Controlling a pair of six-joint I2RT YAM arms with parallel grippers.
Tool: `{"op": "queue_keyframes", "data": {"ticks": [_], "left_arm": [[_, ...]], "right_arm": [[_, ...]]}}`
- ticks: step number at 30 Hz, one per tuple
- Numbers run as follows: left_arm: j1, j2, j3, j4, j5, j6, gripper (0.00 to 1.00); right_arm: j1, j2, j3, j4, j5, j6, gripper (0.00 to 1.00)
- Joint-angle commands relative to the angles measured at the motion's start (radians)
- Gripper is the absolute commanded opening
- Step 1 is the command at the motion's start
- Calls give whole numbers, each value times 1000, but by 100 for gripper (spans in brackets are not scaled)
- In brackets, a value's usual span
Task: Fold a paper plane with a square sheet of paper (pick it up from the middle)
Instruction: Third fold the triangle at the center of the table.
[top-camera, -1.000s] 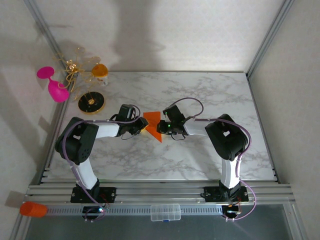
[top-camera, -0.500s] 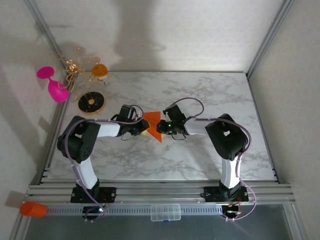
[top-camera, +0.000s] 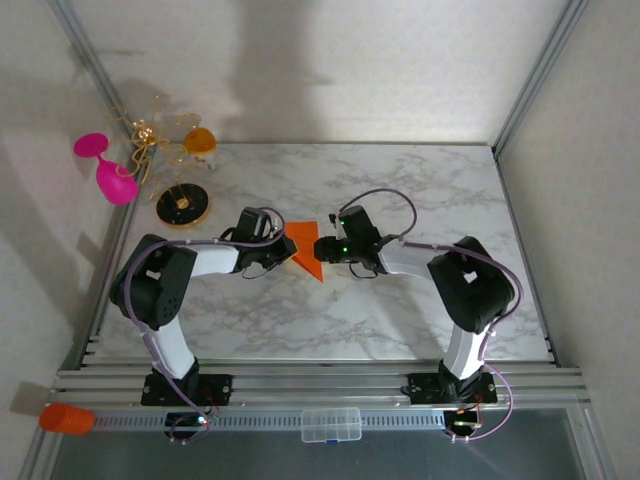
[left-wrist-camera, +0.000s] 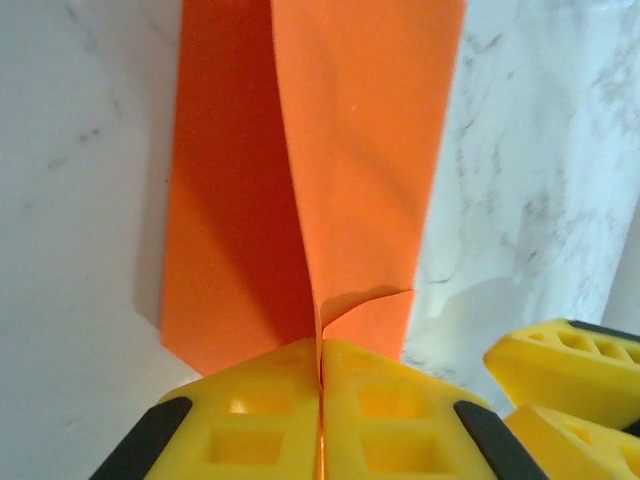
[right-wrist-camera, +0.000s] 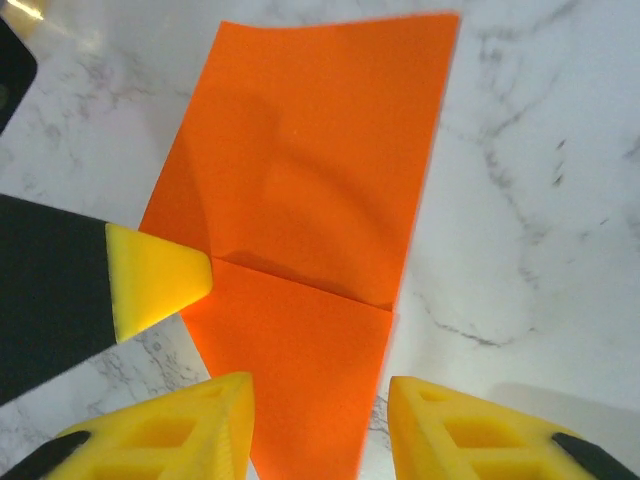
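Two arms are bolted to the ribbed aluminium rail at 6 o'clock, the left arm toward 7 and the right arm toward 5. On the grey strip nearer than the rail lie a small clear plastic box at 6 and a stubby orange cylinder out at 7.

Beyond the rail lies the table, white marble with grey veins. Both arms bend inward and meet at its middle, where the sheet of orange paper rests, folded to an angular shape with a point toward 6 o'clock.

The left gripper comes in from 9 o'clock. Its pincer is pressed tight, with the paper's raised centre crease pinched between the yellow pads. The right gripper comes in from 3 o'clock. Its pincer stands moderately apart, with one end of the paper flat on the marble between the fingers, and neither pad visibly presses the paper.

Farther off, at 10 o'clock, a black disc with a gold centre sits on the marble. At 11 o'clock, by the corner frame post, are a pink goblet, a tangle of gold wire and an orange cup.

Plain white walls close three sides, with aluminium posts rising at the far corners and soft shadows on the back wall.
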Motion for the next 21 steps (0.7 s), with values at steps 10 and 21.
{"op": "queue_keyframes", "data": {"ticks": [10, 21], "left_arm": [[-78, -75, 45, -102, -200, -228, 9], [-95, -66, 62, -126, -217, -265, 9]], "right_arm": [[164, -48, -62, 71, 353, -250, 42], [263, 49, -20, 60, 494, -343, 40]]}}
